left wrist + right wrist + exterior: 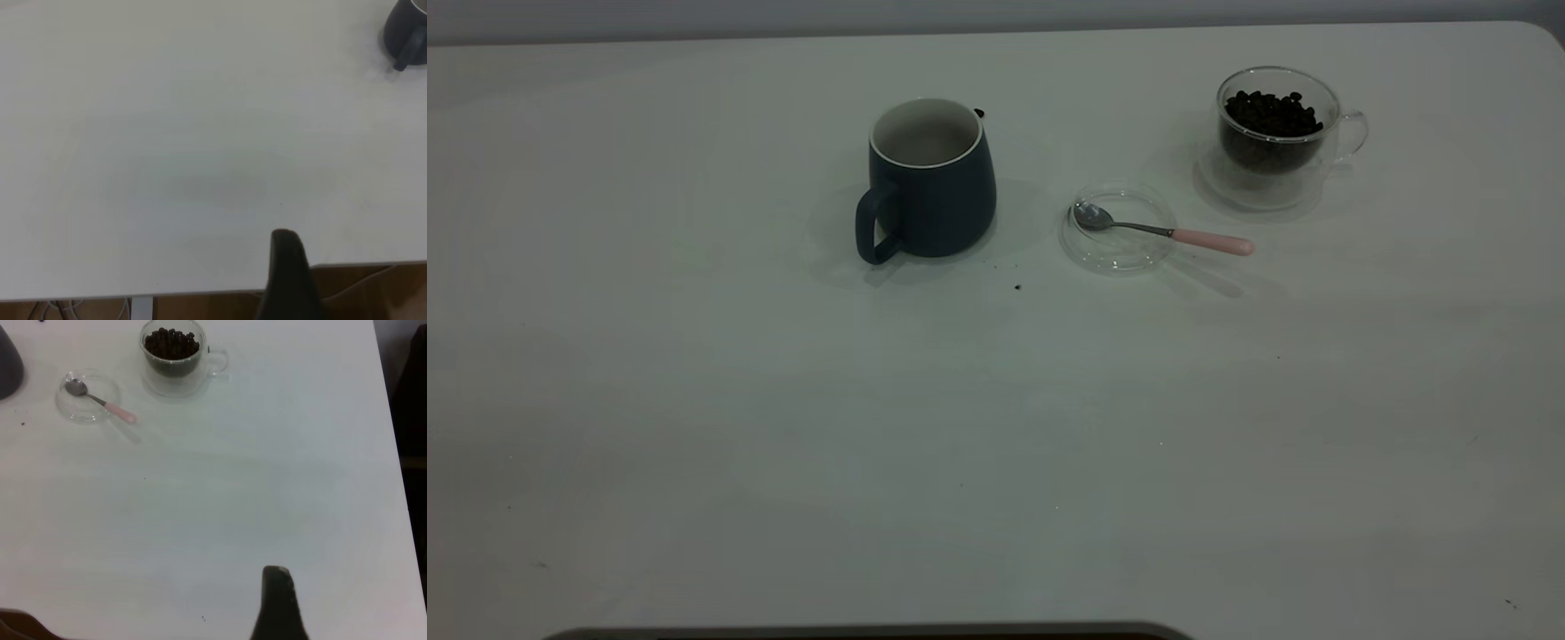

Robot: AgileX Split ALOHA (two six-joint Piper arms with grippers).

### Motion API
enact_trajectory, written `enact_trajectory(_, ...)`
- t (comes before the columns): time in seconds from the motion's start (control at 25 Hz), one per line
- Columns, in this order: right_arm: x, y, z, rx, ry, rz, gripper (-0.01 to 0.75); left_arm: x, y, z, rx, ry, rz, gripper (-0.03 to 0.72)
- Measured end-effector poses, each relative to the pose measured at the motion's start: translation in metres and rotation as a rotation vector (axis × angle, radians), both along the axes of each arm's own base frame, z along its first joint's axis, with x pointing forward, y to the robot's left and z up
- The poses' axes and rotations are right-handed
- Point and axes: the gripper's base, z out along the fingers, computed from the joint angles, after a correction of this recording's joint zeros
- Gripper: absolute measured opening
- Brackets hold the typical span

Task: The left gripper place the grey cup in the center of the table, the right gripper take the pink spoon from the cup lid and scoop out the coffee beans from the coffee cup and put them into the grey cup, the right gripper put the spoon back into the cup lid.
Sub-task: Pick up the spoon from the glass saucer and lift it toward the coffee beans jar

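Navy-grey cup [932, 182] upright, white inside; both grippers' jaw states cannot be told

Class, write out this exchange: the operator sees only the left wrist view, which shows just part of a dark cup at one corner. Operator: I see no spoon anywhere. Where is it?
Observer: The pink spoon lies with its bowl in the cup lid and its handle overhanging the rim. In the exterior view it is to the right of the grey cup.
Operator: And the beans?
Observer: The coffee beans are in the coffee cup, which stands beyond the lid and to its right.
Operator: Is anything in the grey cup?
Observer: No beans show in it. The white inside looks bare.
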Motion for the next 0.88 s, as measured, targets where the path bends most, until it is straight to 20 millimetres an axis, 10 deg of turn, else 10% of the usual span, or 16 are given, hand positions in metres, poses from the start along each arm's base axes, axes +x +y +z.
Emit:
enact_trajectory(0.48,0.010,0.010,0.020,0.160,-0.046,0.031,0.593,0.000,0.000,0.000,0.000,0.000,0.000,0.567)
enact_trajectory(0.88,0.153,0.028,0.056,0.400,0.158,0.008,0.602,0.000,0.000,0.000,0.000,0.000,0.000,0.567)
